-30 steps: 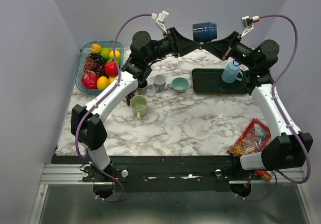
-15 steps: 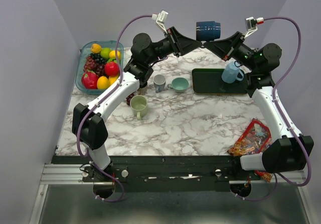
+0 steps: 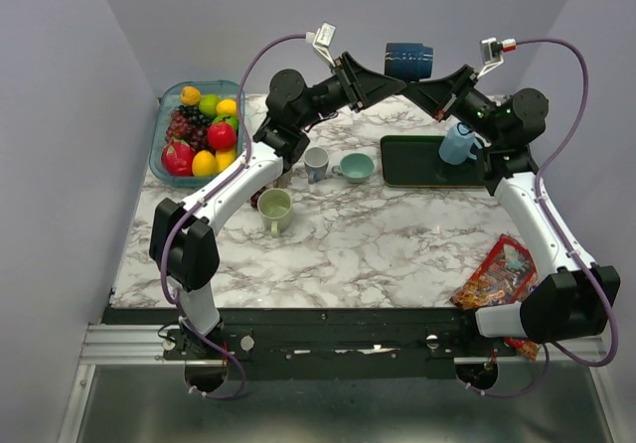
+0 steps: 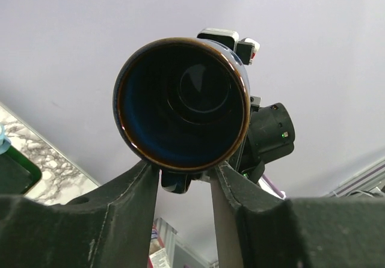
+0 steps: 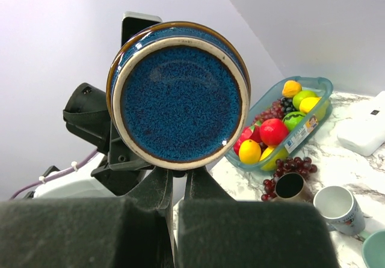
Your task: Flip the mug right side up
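One blue mug (image 3: 407,62) aloft on its side, two grippers meeting it, right gripper (image 5: 178,173) clamped on it, left gripper (image 4: 183,167) spread apart beneath its rim

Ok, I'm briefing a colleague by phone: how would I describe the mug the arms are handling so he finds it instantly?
From the far edge of the marble table, look up beside the dark green tray, where the left gripper and right gripper meet. The dark blue mug lies sideways there, brown-rimmed, the only cup in the air, far darker than the pale blue cup on that tray.
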You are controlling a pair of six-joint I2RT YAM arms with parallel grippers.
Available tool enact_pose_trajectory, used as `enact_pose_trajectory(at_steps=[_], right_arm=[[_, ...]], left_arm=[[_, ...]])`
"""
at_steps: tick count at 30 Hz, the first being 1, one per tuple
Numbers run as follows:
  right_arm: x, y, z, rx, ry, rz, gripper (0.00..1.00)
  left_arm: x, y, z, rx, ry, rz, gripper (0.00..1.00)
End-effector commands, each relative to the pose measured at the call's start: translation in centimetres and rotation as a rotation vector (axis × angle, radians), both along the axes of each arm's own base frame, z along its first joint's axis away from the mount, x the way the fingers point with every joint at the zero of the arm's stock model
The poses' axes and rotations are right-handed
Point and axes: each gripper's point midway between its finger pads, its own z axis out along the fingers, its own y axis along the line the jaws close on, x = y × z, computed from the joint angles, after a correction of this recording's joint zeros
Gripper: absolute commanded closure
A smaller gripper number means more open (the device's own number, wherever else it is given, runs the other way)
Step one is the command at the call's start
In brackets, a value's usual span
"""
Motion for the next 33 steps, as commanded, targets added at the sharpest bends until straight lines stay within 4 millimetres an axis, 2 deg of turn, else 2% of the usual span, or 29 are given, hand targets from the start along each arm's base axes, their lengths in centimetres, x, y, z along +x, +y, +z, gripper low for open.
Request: enact_pose_trajectory(at_steps=[1,7,12,13,15,16,20,22,23,25,26,27,29,33], right_arm=[[-1.6,1.2,0.1,-0.003,-0.033,0.049,0.99],[-1.3,1.2,-0.5,-0.005,-0.019,0.038,0.99],[-1.2,1.1,-1.2,-0.027,-0.006,0.022,0.99],[-1.3,1.1,-1.2,-0.031,-0.01,0.017,0.99],[-1.3,1.0,-1.2,-0.033,-0.009,0.013,0.99],[-1.3,1.0,-1.2,-0.038,-0.012,0.007,0.99],[-1.1,0.9,-1.8,-0.06,0.013,-0.002,0.99],[-1.3,1.0,-2.2,-0.065,0.024,0.007,0.99],[-1.5,1.0,-2.3,-0.067,0.032,0.009,0.99],[-1.6,1.0,-2.7,-0.071,0.042,0.013,0.99],[-1.7,1.0,-2.9,-0.074,0.048,0.015,0.99],[-1.8,1.0,-3.1,-0.077,0.053,0.019,0.99],[-2.0,1.1,-3.3,-0.077,0.06,0.029,0.99],[-2.6,1.2,-3.7,-0.075,0.078,0.055,0.99]], left_arm=[[-0.7,-0.4,1.7,-0.066,-0.038,-0.013,0.54],[-0.5,0.0,1.7,-0.074,-0.045,0.024,0.76],[-0.4,0.4,1.4,-0.058,-0.057,0.062,0.79],[-0.3,0.5,1.4,-0.058,-0.056,0.067,0.7],[-0.4,0.7,1.1,-0.058,-0.058,0.069,0.64],[-0.5,0.8,1.2,-0.061,-0.062,0.071,0.53],[-0.7,1.6,0.5,-0.042,-0.067,0.086,0.33],[-0.3,2.0,-1.2,-0.004,-0.053,0.107,0.24],[-0.6,2.3,-1.5,0.01,-0.05,0.112,0.22],[-0.3,2.8,-3.4,0.05,-0.031,0.133,0.17],[-0.5,3.3,-3.6,0.061,-0.028,0.145,0.16],[-0.3,3.5,-4.8,0.084,-0.006,0.163,0.16],[0.0,4.2,-5.8,0.123,-0.003,0.198,0.14],[0.0,5.6,-6.1,0.162,-0.025,0.257,0.07]])
